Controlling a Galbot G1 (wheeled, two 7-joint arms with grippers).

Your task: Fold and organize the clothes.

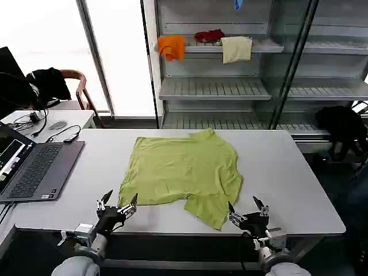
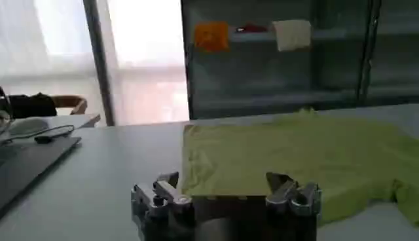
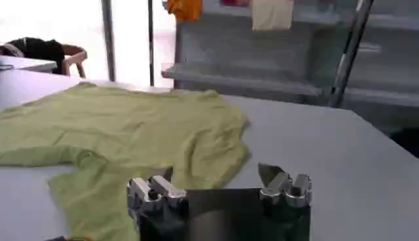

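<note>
T-shirt [image 1: 183, 171] lies spread flat on the grey table [image 1: 287, 172], mid-surface, collar toward the right, one sleeve flopped toward my edge. My left gripper [image 1: 118, 204] hovers at the shirt's near-left corner, fingers spread, nothing held. My right gripper [image 1: 248, 210] sits just beside the near sleeve on its right, fingers spread too, empty. Laptop [image 1: 34, 169] sits left of the shirt, well apart.

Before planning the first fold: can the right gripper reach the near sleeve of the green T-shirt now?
Probably yes. The right gripper is open at the table's near edge, and the T-shirt sleeve lies flat just beside it, with nothing between them.
</note>
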